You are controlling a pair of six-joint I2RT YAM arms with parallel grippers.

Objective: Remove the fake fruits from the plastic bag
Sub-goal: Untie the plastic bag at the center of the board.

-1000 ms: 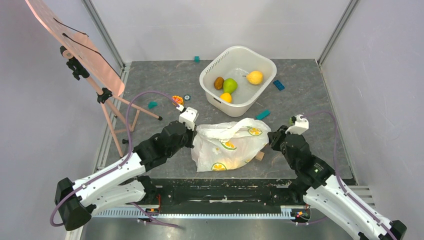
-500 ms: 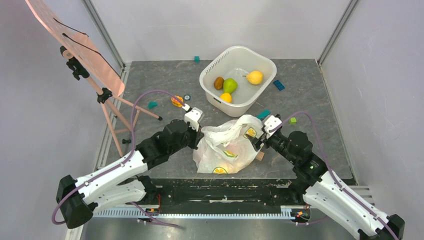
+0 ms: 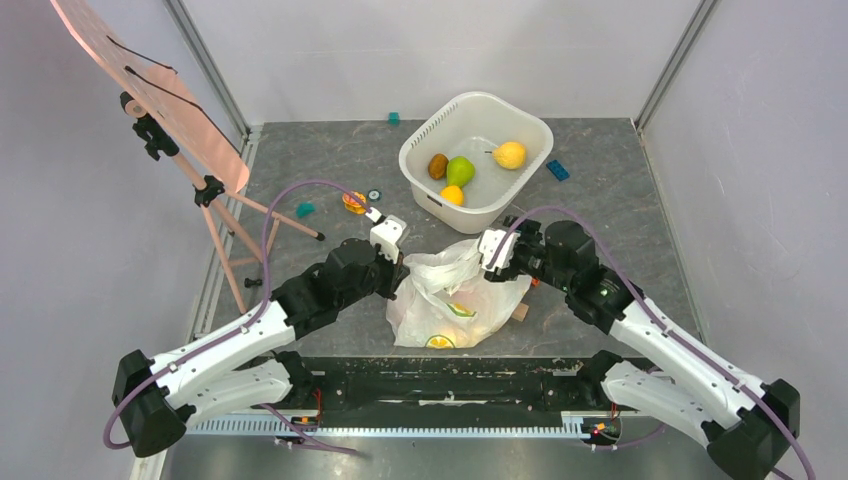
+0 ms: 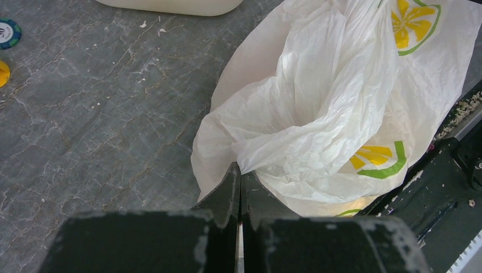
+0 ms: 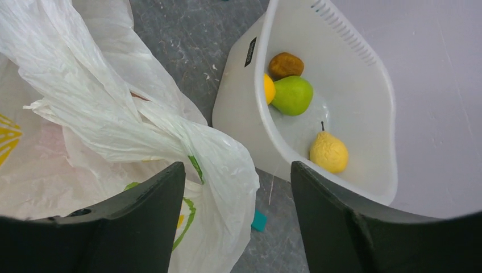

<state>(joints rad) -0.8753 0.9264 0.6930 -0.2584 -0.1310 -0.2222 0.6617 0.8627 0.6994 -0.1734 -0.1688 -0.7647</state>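
We see the thin, crinkly white lemon-print plastic bag (image 3: 470, 300) crumpled on the grey stone-look table (image 3: 300, 170) at lower centre, just below the white square tub (image 3: 440, 208). The left jaws are pressed together on a fold of its edge. The right jaws gape wide over its far side, seemingly gripping nothing. Its contents are hidden.

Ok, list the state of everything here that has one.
bag, crumpled on the table, contents hidden
left gripper, shut on the bag's edge
right gripper, open, over the bag
tub, upright, four fruits inside
easel, standing
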